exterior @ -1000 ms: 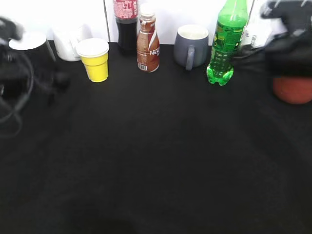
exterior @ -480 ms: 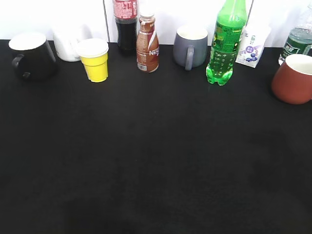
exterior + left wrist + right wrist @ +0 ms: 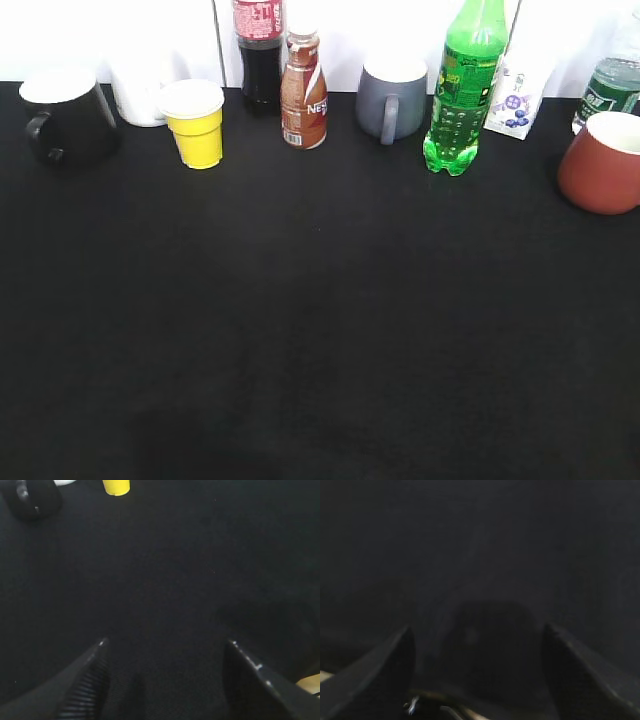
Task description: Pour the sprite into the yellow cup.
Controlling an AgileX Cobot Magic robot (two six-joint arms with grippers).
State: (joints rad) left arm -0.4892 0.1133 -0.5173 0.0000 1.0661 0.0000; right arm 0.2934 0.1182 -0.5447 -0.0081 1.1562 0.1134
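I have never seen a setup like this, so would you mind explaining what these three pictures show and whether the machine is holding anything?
This is a robot with two arms, each ending in a two-fingered gripper. The wide picture comes from a camera facing the black table; neither arm appears in it. The other two come from cameras on the wrists, looking down past each gripper's dark fingers.

Along the back stand a black mug, a white mug, the yellow cup, a cola bottle, a brown drink bottle, a grey mug, the green sprite bottle, a small carton, a dark green bottle and a red-brown mug.

The left gripper and right gripper are both open and empty above bare cloth. The left wrist view catches the yellow cup and black mug at its top edge.
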